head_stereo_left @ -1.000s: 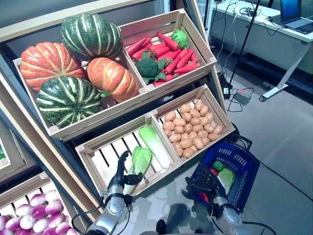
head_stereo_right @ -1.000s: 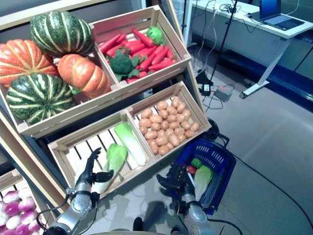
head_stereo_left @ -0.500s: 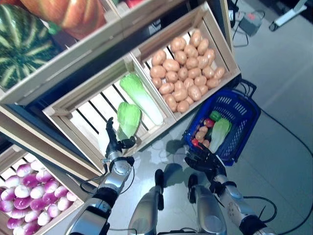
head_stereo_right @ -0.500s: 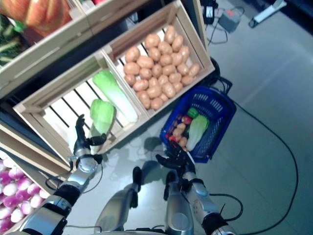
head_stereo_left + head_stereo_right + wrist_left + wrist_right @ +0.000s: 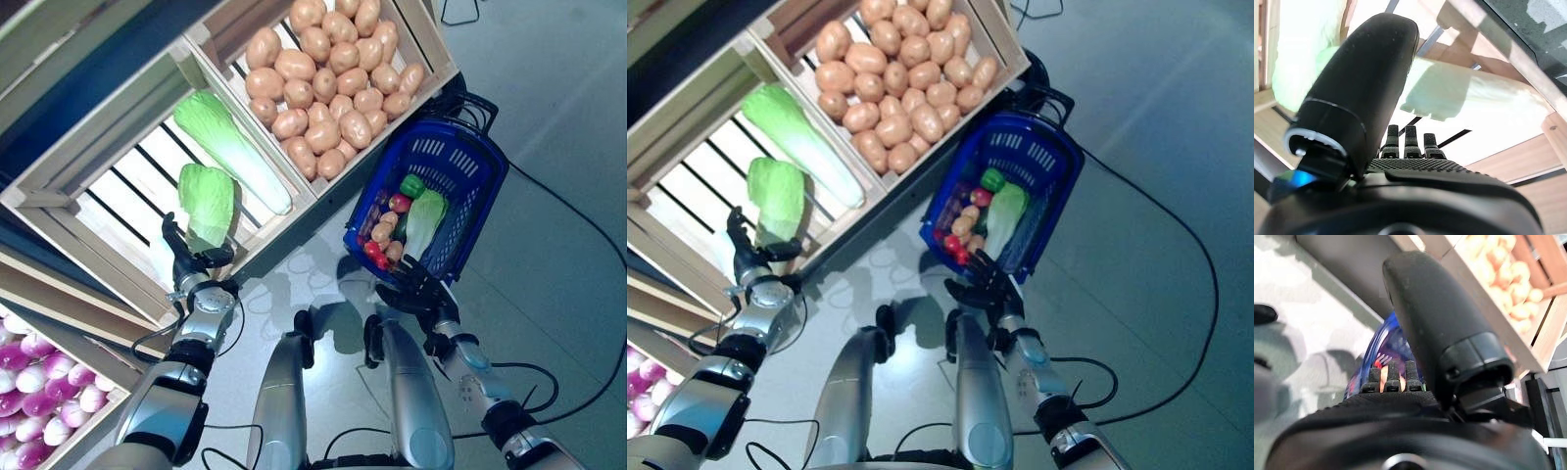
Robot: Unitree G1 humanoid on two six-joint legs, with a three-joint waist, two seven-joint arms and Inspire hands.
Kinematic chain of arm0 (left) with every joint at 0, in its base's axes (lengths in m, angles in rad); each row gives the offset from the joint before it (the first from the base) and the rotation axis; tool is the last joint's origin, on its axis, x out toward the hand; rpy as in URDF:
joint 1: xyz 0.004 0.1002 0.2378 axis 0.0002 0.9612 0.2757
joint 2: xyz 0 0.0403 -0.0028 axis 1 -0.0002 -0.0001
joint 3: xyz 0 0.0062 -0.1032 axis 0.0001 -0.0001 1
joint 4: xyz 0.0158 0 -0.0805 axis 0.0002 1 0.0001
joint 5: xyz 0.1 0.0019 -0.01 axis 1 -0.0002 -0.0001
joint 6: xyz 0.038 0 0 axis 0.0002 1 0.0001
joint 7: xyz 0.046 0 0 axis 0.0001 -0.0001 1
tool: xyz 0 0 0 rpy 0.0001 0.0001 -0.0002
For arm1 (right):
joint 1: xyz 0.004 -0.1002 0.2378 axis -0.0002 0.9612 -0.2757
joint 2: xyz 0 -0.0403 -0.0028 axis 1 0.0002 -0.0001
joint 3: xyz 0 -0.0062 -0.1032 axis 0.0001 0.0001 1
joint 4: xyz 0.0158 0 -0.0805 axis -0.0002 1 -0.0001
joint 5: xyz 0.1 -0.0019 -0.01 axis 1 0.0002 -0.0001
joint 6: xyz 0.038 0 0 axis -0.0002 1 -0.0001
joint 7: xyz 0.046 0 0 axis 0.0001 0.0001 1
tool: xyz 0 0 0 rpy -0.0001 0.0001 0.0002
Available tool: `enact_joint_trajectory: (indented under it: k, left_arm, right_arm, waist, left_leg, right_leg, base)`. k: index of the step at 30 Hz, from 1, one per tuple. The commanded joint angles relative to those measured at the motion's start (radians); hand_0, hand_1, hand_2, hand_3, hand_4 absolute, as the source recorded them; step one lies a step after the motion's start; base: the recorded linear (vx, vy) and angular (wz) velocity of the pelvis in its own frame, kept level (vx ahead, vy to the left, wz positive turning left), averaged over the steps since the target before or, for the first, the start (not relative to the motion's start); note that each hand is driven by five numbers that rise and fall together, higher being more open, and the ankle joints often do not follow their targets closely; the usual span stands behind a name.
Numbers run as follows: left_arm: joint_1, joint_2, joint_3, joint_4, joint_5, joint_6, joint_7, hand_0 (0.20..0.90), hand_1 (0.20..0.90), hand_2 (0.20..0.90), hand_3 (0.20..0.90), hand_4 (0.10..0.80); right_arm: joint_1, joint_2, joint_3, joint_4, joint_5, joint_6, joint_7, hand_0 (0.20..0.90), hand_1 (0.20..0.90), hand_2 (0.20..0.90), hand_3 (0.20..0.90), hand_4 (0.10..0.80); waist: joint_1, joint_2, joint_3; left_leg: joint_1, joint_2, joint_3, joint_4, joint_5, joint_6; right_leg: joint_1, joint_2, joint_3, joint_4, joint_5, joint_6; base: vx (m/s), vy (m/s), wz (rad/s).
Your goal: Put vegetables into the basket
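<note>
Vegetables fill the blue plastic mesh basket (image 5: pixel 460 171): pale green cabbage (image 5: pixel 423 217), potatoes, red and green peppers. Left hand (image 5: pixel 188 257) and right hand (image 5: pixel 416 284) both spread wide, empty.

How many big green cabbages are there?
3: a long cabbage and a short cabbage lie in the slatted crate; the third cabbage sits in the blue basket. Others may be hidden.

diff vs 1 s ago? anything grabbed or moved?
Mostly the head camera has tilted down: the pumpkins and carrots are out of view now. Nothing grabbed or released. The left hand still hovers open at the napa cabbage in its crate, and the right hand stays open by the blue basket. Basket contents and potatoes unchanged.
</note>
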Motion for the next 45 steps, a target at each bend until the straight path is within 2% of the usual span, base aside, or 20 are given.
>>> enact_joint_trajectory:
  k: [1,4,10,14,24,39,40,41,42,45]
  left_arm:
    - [-0.066,0.101,0.038,0.008,-0.014,0.004,0.077,0.9,0.9,0.9,0.9,0.8]
    - [-0.097,0.113,0.04,0.03,-0.043,0.016,0.068,0.9,0.9,0.9,0.9,0.8]
    - [-0.153,0.152,0.023,0.099,-0.099,0.101,0.002,0.9,0.9,0.9,0.9,0.8]
    - [-0.182,0.155,0.007,0.153,-0.142,0.137,-0.023,0.9,0.9,0.9,0.9,0.8]
    - [-0.183,0.126,0.021,0.285,-0.238,0.184,-0.03,0.9,0.9,0.9,0.9,0.8]
    - [-0.154,0.093,-0.008,0.382,-0.21,0.226,-0.112,0.9,0.9,0.9,0.9,0.8]
    - [-0.148,0.095,-0.009,0.38,-0.212,0.213,-0.142,0.665,0.665,0.665,0.665,0.643]
    - [-0.143,0.096,-0.007,0.374,-0.216,0.201,-0.151,0.665,0.665,0.665,0.665,0.643]
    - [-0.135,0.098,-0.007,0.367,-0.214,0.194,-0.159,0.3,0.3,0.3,0.3,0.4]
    - [-0.116,0.105,-0.005,0.342,-0.213,0.175,-0.176,0.3,0.3,0.3,0.3,0.4]
  right_arm:
    - [0.001,0.006,-0.009,-0.115,0.038,-0.034,-0.029,0.9,0.9,0.9,0.9,0.8]
    - [-0.015,0.002,-0.012,-0.109,0.04,-0.03,-0.043,0.9,0.9,0.9,0.9,0.8]
    - [-0.043,-0.012,-0.013,-0.104,0.036,-0.029,-0.063,0.9,0.9,0.9,0.9,0.8]
    - [-0.057,-0.015,-0.016,-0.108,0.033,-0.034,-0.081,0.9,0.9,0.9,0.9,0.8]
    - [-0.086,-0.005,-0.007,-0.087,0.045,-0.059,-0.098,0.9,0.9,0.9,0.9,0.8]
    - [-0.1,-0.005,-0.004,-0.062,0.053,-0.083,-0.099,0.9,0.9,0.9,0.9,0.8]
    - [-0.098,-0.009,-0.005,-0.063,0.052,-0.085,-0.102,0.9,0.9,0.9,0.9,0.8]
    - [-0.096,-0.011,-0.006,-0.064,0.051,-0.086,-0.105,0.9,0.9,0.9,0.9,0.8]
    - [-0.092,-0.014,-0.009,-0.069,0.049,-0.088,-0.111,0.9,0.9,0.9,0.9,0.8]
    - [-0.079,-0.02,-0.022,-0.079,0.048,-0.094,-0.112,0.9,0.9,0.9,0.9,0.8]
  waist:
    - [-0.016,-0.005,-0.034]
    - [-0.021,-0.007,-0.025]
    - [-0.025,-0.013,-0.01]
    - [-0.028,-0.018,0.004]
    - [-0.025,-0.028,0.013]
    - [-0.021,-0.042,0.014]
    - [-0.021,-0.041,0.014]
    - [-0.02,-0.04,0.014]
    - [-0.02,-0.037,0.014]
    - [-0.019,-0.031,0.014]
  left_leg:
    - [0.022,-0.037,0.057,0.067,-0.112,0.07]
    - [-0.003,-0.032,0.061,0.094,-0.122,0.074]
    - [-0.059,-0.025,0.065,0.145,-0.141,0.08]
    - [-0.089,-0.021,0.066,0.163,-0.145,0.084]
    - [-0.16,-0.016,0.061,0.197,-0.148,0.089]
    - [-0.219,-0.01,0.054,0.22,-0.143,0.092]
    - [-0.224,-0.009,0.055,0.223,-0.144,0.092]
    - [-0.229,-0.009,0.055,0.227,-0.144,0.092]
    - [-0.234,-0.009,0.055,0.232,-0.146,0.093]
    - [-0.241,-0.011,0.056,0.241,-0.152,0.094]
  right_leg:
    - [0.032,0.013,0.041,-0.045,0.037,-0.019]
    - [0.004,0.02,0.047,-0.025,0.036,-0.019]
    - [-0.055,0.028,0.05,0.018,0.032,-0.017]
    - [-0.086,0.032,0.05,0.032,0.036,-0.013]
    - [-0.156,0.037,0.043,0.06,0.036,-0.015]
    - [-0.212,0.045,0.03,0.079,0.04,-0.023]
    - [-0.217,0.045,0.03,0.083,0.04,-0.024]
    - [-0.221,0.045,0.029,0.086,0.039,-0.026]
    - [-0.227,0.044,0.029,0.091,0.036,-0.026]
    - [-0.235,0.042,0.029,0.104,0.031,-0.027]
  base:
    - [0.007,0.076,-0.07]
    - [0.003,0.077,-0.03]
    - [-0.009,0.049,-0.08]
    - [-0.003,0.011,-0.01]
    - [-0.002,0.0,0.0]
    - [-0.008,-0.018,-0.02]
    - [0.0,0.0,0.0]
    - [0.0,0.0,0.0]
    - [0.0,0.0,0.0]
    - [0.0,0.0,0.0]
